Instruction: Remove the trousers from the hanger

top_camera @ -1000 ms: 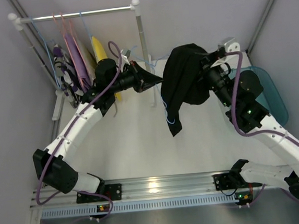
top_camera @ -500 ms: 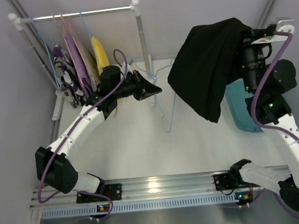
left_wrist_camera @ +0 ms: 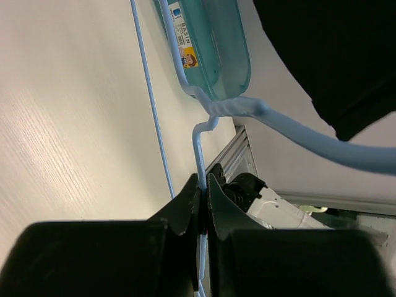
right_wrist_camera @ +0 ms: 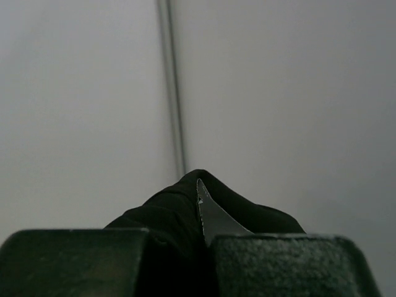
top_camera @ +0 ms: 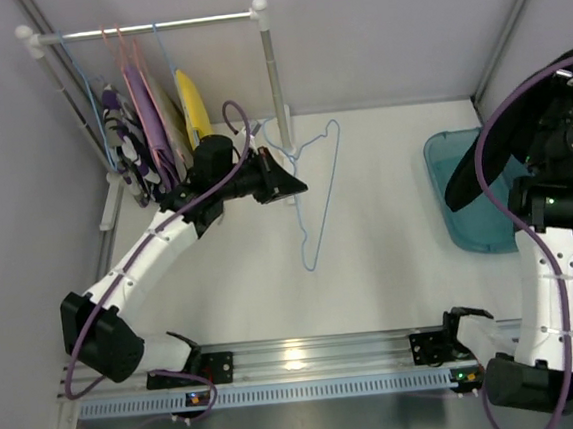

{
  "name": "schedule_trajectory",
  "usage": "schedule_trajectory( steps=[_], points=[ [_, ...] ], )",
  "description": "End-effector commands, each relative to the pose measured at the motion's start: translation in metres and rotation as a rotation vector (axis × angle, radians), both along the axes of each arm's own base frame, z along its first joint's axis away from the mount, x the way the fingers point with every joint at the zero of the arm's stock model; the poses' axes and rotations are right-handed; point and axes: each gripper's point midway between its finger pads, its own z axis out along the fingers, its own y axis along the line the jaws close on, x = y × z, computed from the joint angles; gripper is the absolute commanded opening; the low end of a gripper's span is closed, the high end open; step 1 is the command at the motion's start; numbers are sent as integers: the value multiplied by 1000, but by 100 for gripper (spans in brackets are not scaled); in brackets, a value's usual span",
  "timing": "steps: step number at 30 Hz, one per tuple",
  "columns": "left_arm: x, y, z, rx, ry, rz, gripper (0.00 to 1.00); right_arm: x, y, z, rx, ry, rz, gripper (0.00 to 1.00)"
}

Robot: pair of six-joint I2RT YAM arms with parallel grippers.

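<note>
The light-blue hanger hangs bare over the middle of the table, held by one shoulder. My left gripper is shut on the hanger wire, pinched between the two jaws. The black trousers hang at the far right above the teal basin, off the hanger. My right gripper is shut on the trousers, whose fabric drapes over the fingers. In the left wrist view the trousers fill the upper right.
A teal basin lies on the table at the right, also in the left wrist view. A clothes rail at the back left carries yellow and purple garments on hangers. Its white post stands beside the hanger.
My right arm swung right and up, carrying the trousers clear off the hanger to above the basin. The bare hanger stays in my left gripper, which moved down.
</note>
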Motion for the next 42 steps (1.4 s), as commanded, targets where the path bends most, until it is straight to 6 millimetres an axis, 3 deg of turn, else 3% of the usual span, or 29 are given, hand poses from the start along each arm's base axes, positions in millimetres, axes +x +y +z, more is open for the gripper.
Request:
schedule_trajectory(
  steps=[1,2,5,8,11,12,15,18,19,24,28,31,32,33,35,37,40,42],
  points=[
    [-8,2,28,-16,-130,-15,0,9,-31,-32,-68,94,-51,0],
    [-9,2,29,-16,-135,-21,0,10,-36,-35,-85,96,-62,0],
    [-9,2,30,-7,-141,-20,0,27,-53,-80,-134,196,-78,0],
    [-8,2,31,-5,-148,-12,0,44,-60,-110,-184,278,-73,0],
    [-6,5,36,-3,-168,4,0,65,-67,-155,-199,373,-57,0],
    [-6,6,37,-1,-175,7,0,69,-70,-160,-200,371,-64,0],
    [-6,7,42,5,-200,14,0,98,-80,-213,-161,478,-35,0],
    [-5,11,41,25,-218,21,0,117,-73,-240,-109,528,52,0],
    [-5,11,40,34,-229,20,0,126,-65,-261,-82,583,122,0],
    [-2,29,39,129,-330,65,0,135,-46,-294,29,672,219,0],
    [4,51,33,237,-381,141,0,124,-62,-332,146,812,126,0],
    [0,62,29,293,-410,147,0,112,-64,-350,179,877,112,18],
    [-2,64,27,313,-428,133,0,112,-60,-352,182,886,130,31],
    [-6,68,28,323,-441,135,0,107,-55,-361,206,929,148,36],
    [-8,76,23,368,-464,138,0,105,-52,-365,237,948,162,41],
    [-10,85,25,394,-490,163,0,101,-59,-381,282,1005,123,35],
    [-15,96,33,422,-532,181,0,99,-74,-391,328,1048,63,46],
    [-18,104,39,442,-561,195,0,100,-76,-386,344,1045,63,64]
  ],
)
